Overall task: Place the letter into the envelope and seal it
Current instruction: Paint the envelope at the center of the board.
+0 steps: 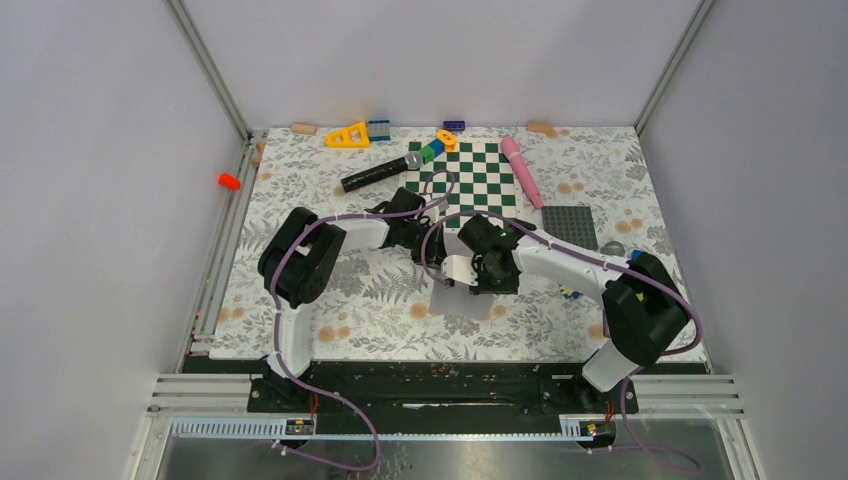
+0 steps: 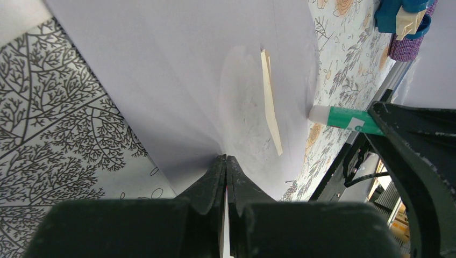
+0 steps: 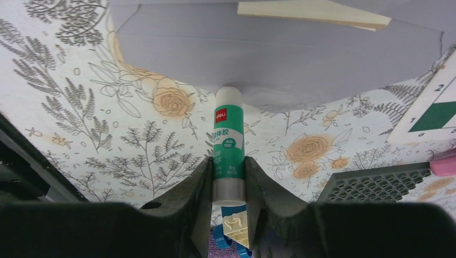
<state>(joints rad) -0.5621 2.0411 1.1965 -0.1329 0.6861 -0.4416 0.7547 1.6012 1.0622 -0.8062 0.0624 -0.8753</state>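
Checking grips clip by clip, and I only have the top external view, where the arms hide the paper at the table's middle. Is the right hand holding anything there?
Observer: Yes. The right wrist view shows the right hand shut on a green and white glue stick.
Operator: Where does its tip sit?
Observer: Its white tip meets the edge of the light grey paper envelope.
Operator: And the left hand?
Observer: In the left wrist view, the left hand is pinched shut on that envelope's paper.
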